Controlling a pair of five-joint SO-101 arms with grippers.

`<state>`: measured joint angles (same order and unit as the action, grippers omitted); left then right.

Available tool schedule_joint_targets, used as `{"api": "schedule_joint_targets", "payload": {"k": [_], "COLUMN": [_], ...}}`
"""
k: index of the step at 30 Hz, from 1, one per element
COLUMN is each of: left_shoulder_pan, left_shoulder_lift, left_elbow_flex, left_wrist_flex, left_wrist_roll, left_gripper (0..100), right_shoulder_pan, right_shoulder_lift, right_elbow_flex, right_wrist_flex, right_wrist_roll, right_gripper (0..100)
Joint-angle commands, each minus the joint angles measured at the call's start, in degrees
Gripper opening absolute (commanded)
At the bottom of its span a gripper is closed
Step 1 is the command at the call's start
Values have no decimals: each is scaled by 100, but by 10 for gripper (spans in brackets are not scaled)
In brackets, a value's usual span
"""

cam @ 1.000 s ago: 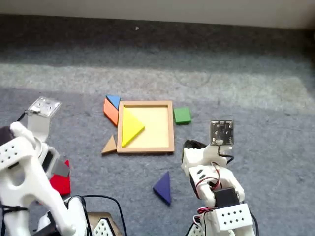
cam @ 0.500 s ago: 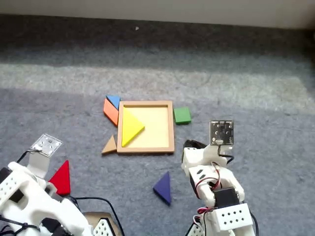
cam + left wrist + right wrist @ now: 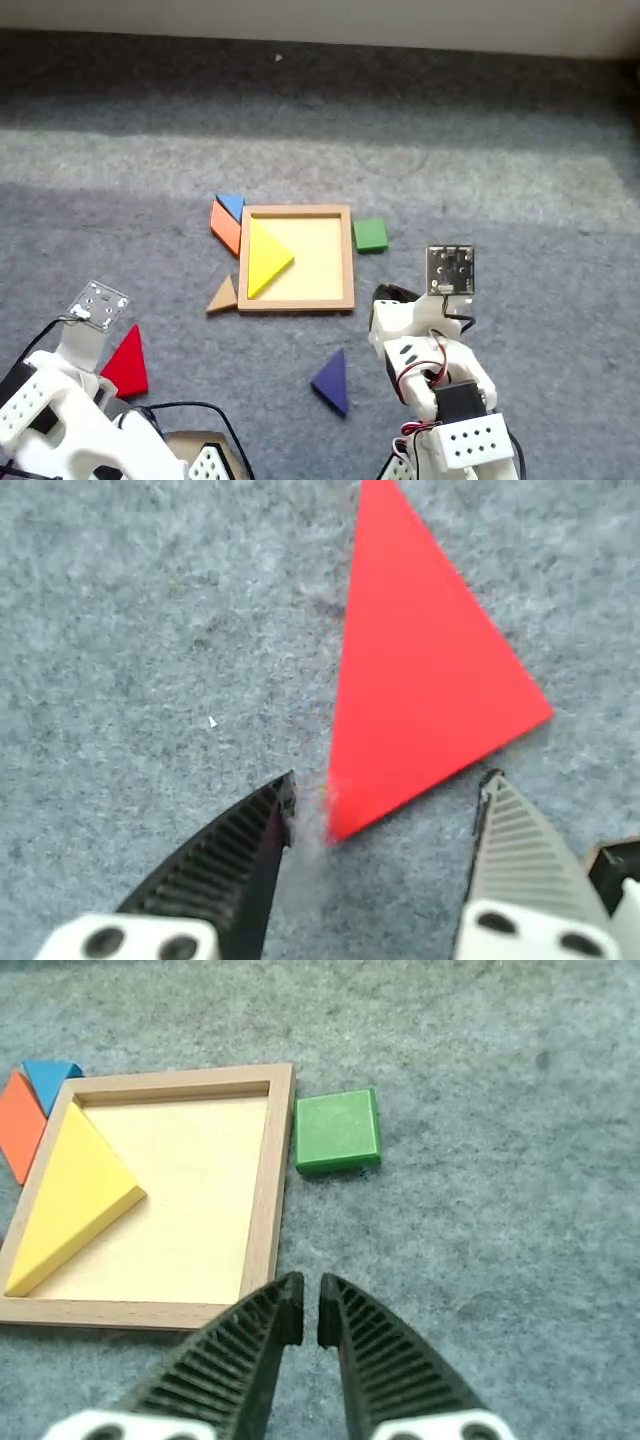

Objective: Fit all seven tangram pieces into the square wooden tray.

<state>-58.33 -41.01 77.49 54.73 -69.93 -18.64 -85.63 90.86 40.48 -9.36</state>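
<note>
High view: the square wooden tray (image 3: 348, 262) lies mid-frame on the grey desk (image 3: 500, 180), with the yellow triangle (image 3: 265, 258) inside it against its left wall. The orange piece (image 3: 225, 228) and the blue piece (image 3: 231, 205) lie just outside the tray's upper-left corner, the tan triangle (image 3: 223, 295) by its lower-left corner, and the green square (image 3: 370, 235) just right of its upper-right corner. The dark blue triangle (image 3: 332, 380) lies below the tray, well apart from it. The red triangle (image 3: 127, 362) is at lower left, beside my left arm (image 3: 50, 410); my right arm (image 3: 440, 385) stands at lower right. Left wrist view: my left end effector (image 3: 389, 780) is released, its fingers spread wide just above the desk, and the near corner of the red triangle lies flat between them, close to the dark finger. I cannot tell whether either finger touches it. Right wrist view: my right end effector (image 3: 310, 1305) is clenched on nothing, only a thin slit between its fingers, hanging over the desk just off the tray's near right corner, with the green square beyond.
</note>
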Motion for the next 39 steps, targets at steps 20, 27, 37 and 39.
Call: {"api": "schedule_joint_targets", "payload": {"k": [20,27,37,39], "left_shoulder_pan": [796,804,884,822], "left_shoulder_lift": [-31,-31,22,22], "left_elbow_flex": [-1314,-1323,-400,-303], "left_wrist_flex": [1424,1556,589,281], "left_wrist_roll": [993,993,1011,1213], "left_gripper": [222,222,230,260], "right_shoulder_pan": [48,48,48,48], "right_shoulder_lift": [-66,-66,-66,-66], "right_elbow_flex": [-13,-13,-13,-13], "right_wrist_flex": [-136,-136,-136,-136], "right_wrist_roll": [62,62,62,62], "right_gripper": [44,44,44,44]}}
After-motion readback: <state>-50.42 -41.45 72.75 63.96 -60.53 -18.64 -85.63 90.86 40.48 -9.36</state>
